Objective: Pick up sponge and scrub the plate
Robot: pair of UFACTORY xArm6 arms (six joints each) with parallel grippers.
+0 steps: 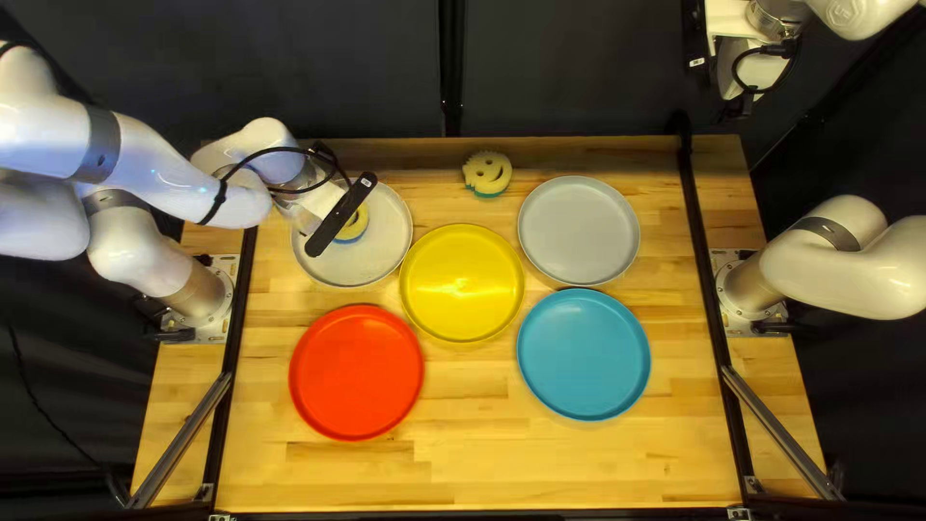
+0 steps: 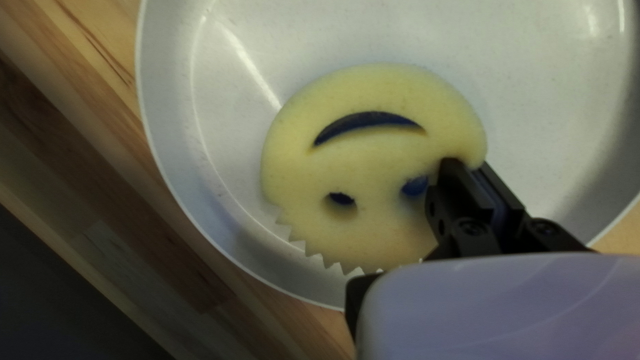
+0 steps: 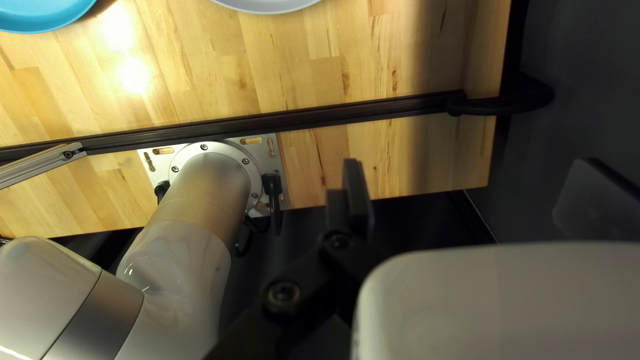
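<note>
Left hand (image 1: 340,217): pinching sponge (image 2: 363,157) by its edge, standing nearly closed
Sponge: resting on white plate (image 2: 533,80), smile facing up
Right hand (image 1: 694,41): gaping wide beyond table's (image 1: 463,468) far edge, holding nothing

Five round plates lie on the wooden counter (image 1: 482,463) in front of a dark curtain (image 1: 270,58). At the left of the top left view, the left arm (image 1: 145,164) reaches in, with its tool (image 1: 322,201) over the white plate (image 1: 388,227) and partly hiding the yellow and blue sponge (image 1: 354,230) inside it. The yellow plate (image 1: 462,283) sits in the middle, with the red plate (image 1: 356,372) nearer the near edge on one side and the blue plate (image 1: 584,354) on the other. The grey plate (image 1: 579,230) lies just beyond the blue plate. A smiling-face sponge (image 1: 487,173) with a green edge rests near the counter's far edge. The right arm (image 1: 844,260) stands at the counter's right edge, its tool (image 1: 748,77) out past the far edge.
</note>
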